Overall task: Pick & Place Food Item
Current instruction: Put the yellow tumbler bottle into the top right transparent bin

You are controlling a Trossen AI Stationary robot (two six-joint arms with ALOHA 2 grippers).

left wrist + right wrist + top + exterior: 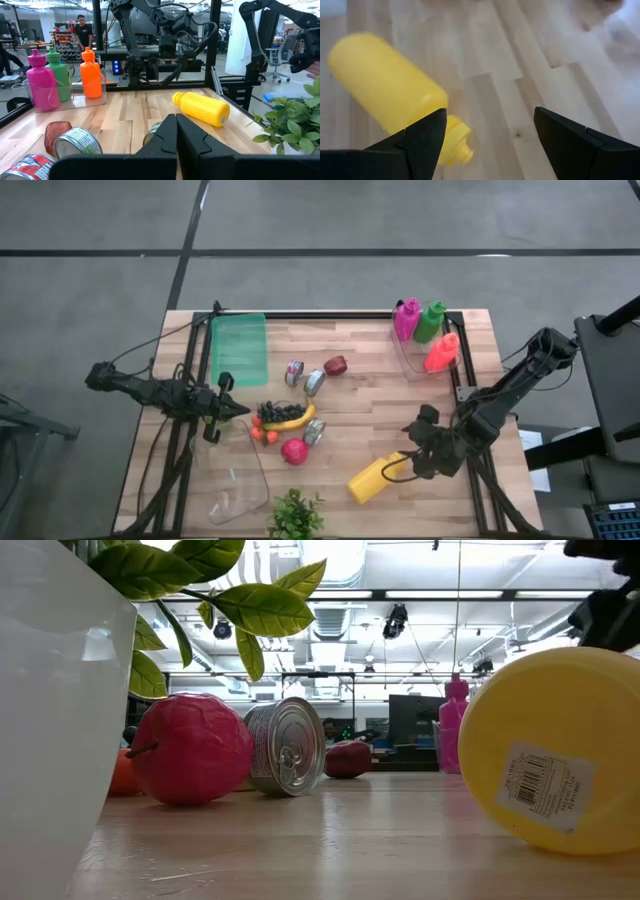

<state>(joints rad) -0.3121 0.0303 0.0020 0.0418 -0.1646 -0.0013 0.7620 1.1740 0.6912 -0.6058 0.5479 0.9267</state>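
A yellow bottle [372, 479] lies on its side on the wooden table [360, 410], its cap [455, 142] toward my right gripper [411, 464]. That gripper is open and slants down over the table just beside the cap end; in the right wrist view its fingers frame bare wood, with the cap next to one finger [422, 137]. Food lies mid-table: a banana with dark grapes [285, 416], a red fruit [295, 450], a dark red item [336, 365] and cans [314, 382]. My left gripper [238, 410] waits shut at the left, level.
A green tray [240, 348] sits at the far left. A clear bin [415, 360] at the far right holds pink, green and orange bottles. A potted plant [295, 515] and a clear container [240, 492] stand at the near edge. Bare wood lies right of the yellow bottle.
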